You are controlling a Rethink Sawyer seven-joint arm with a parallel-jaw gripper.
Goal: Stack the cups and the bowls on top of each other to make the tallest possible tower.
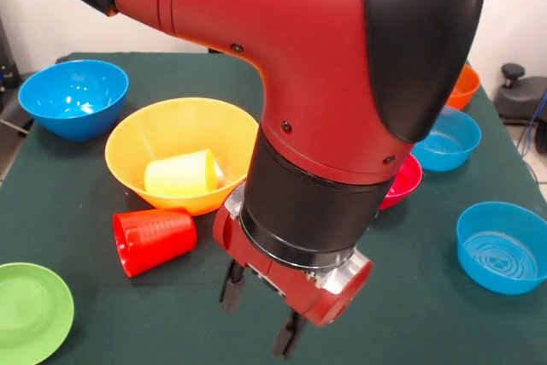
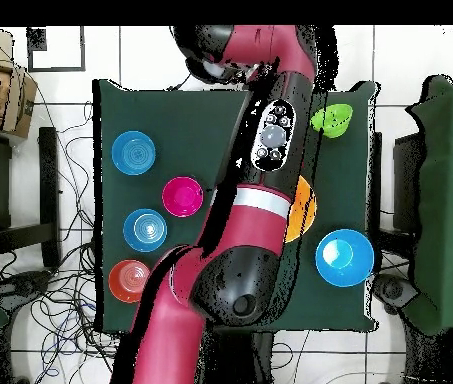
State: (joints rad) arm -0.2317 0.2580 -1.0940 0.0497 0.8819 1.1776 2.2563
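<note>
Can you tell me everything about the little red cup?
The red cup is a small plastic tumbler with fine ribs down its sides. It lies on its side on the green table, with its open mouth facing the left of the front view. It sits just in front of the big yellow bowl, right up against it or nearly so. Nothing is holding it; the gripper hangs open to its right. The overhead view hides it under the arm.

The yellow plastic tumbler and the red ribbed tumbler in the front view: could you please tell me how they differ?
The yellow plastic tumbler lies inside the big yellow-orange bowl; the red ribbed tumbler lies on the green table just in front of that bowl. The yellow one looks smooth, the red one finely ribbed. Both lie on their sides, and neither is stacked upright.
</note>
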